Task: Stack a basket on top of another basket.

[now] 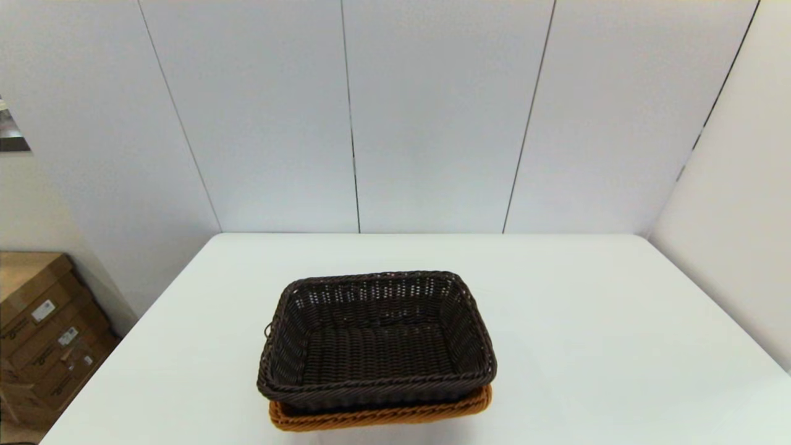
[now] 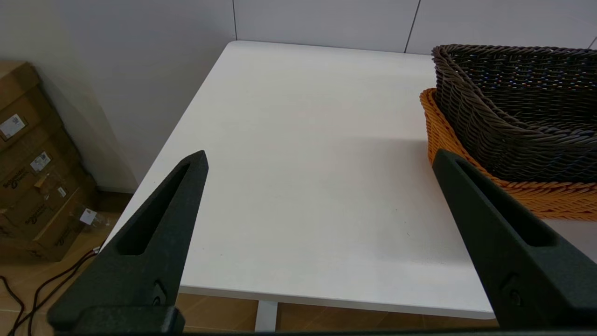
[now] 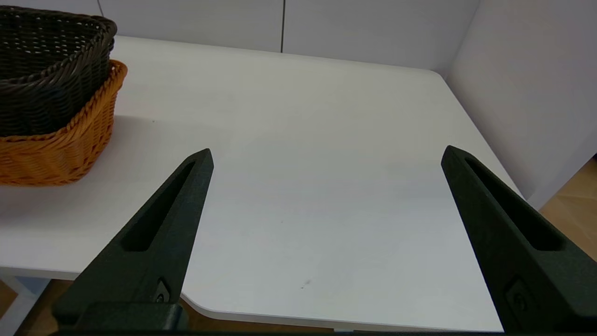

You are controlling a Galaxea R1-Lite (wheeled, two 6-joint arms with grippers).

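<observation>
White table (image 1: 593, 321) bore the dark basket (image 1: 377, 337) nested in the orange basket (image 1: 377, 418), between left gripper (image 2: 319, 158) and right gripper (image 3: 326, 156), both spread wide and empty.

No text can be read; the cardboard boxes' (image 2: 32, 186) labels are illegible.

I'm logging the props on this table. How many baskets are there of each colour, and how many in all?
Dark brown basket: 1, nested in the orange one
Orange basket: 1, on the table
Total: 2 baskets
</observation>
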